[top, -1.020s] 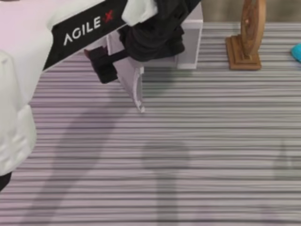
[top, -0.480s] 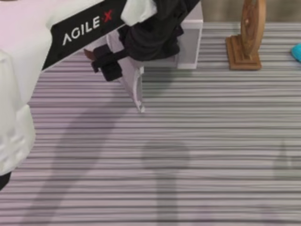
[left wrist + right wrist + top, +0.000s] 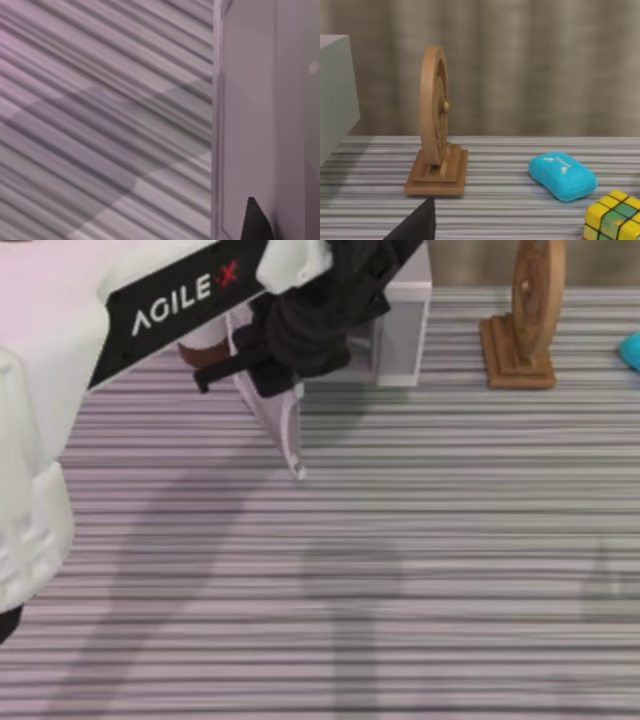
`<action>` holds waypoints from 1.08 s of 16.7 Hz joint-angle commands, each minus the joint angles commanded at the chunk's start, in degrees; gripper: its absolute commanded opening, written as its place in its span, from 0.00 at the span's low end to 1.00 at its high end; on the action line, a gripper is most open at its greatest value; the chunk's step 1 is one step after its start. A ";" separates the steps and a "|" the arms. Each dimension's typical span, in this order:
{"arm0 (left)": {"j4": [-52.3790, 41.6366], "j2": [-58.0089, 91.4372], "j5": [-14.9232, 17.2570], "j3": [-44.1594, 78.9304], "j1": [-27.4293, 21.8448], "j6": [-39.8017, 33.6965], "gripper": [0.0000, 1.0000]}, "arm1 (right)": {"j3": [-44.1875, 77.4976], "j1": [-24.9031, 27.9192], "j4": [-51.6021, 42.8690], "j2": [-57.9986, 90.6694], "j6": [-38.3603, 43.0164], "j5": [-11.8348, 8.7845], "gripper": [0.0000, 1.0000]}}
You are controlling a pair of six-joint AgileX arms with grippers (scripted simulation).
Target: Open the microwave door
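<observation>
Counter [image 3: 420,570]: striped grey and white surface, fills most of the top view.

Left arm [image 3: 60,360]: white with a black AgileX band, enters from the top view's left and reaches toward the far edge, covering much of the microwave.

Microwave [image 3: 405,335]: light-grey and white box at the far edge of the counter, left of centre; only its right-hand part shows past the arm.

Microwave door [image 3: 285,425]: swung out from the body, standing edge-on and angled toward the near side, its free edge well out over the counter. In the left wrist view the door [image 3: 250,115] fills one side as a pale flat panel, very close.

Left tool [image 3: 215,368]: black, at the door's upper part near the hinge side, touching or just beside it. Cannot tell whether the fingers are apart or together.

Wooden wheel ornament [image 3: 525,315] on a stepped base, right of the microwave, apart from it.

Right wrist view: blue soap-like block [image 3: 562,175], colour cube [image 3: 612,217] beside it. Right tool: a black finger tip shows at the bottom.
</observation>
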 joint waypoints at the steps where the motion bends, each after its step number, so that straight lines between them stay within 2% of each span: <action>1: 0.00 0.00 0.00 0.00 0.00 0.00 0.00 | 0.00 0.00 0.00 0.00 0.00 0.00 1.00; 11: -0.67 0.54 0.44 0.80 -0.21 0.12 0.00 | 0.00 0.00 0.00 0.00 0.00 0.00 1.00; 14: -5.46 3.69 3.19 6.60 0.31 0.63 0.00 | 0.00 0.00 0.00 0.00 0.00 0.00 1.00; 18: -16.09 10.41 9.39 22.25 2.19 1.52 0.00 | 0.00 0.00 0.00 0.00 0.00 0.00 1.00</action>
